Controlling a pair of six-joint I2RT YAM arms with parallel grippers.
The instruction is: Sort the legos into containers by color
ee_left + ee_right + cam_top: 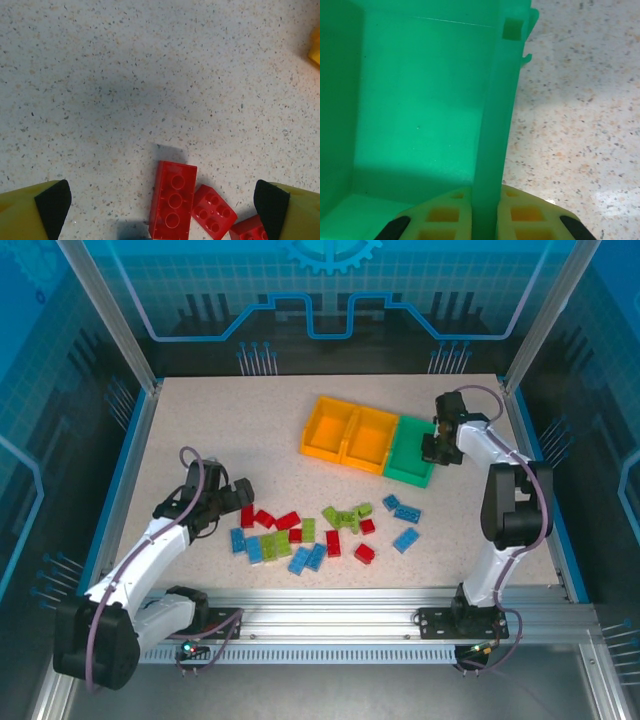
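Observation:
Red, blue and light green legos (pixel 316 536) lie scattered across the front middle of the table. The containers stand behind them in a row: two orange-yellow bins (pixel 349 434) and a bright green bin (pixel 410 454). My left gripper (pixel 236 496) hovers open at the left end of the pile. In the left wrist view a long red brick (pixel 174 200) lies between its wide-apart fingers (pixel 50 205), with two more red bricks (pixel 214 209) to its right. My right gripper (pixel 485 220) is shut on the green bin's right wall (pixel 495 135), one finger inside, one outside.
Three blue bricks (pixel 405 515) lie apart at the right of the pile, in front of the green bin. A corner of an orange bin (pixel 315 50) shows at the right edge of the left wrist view. Blue rails (pixel 565 540) border the speckled table.

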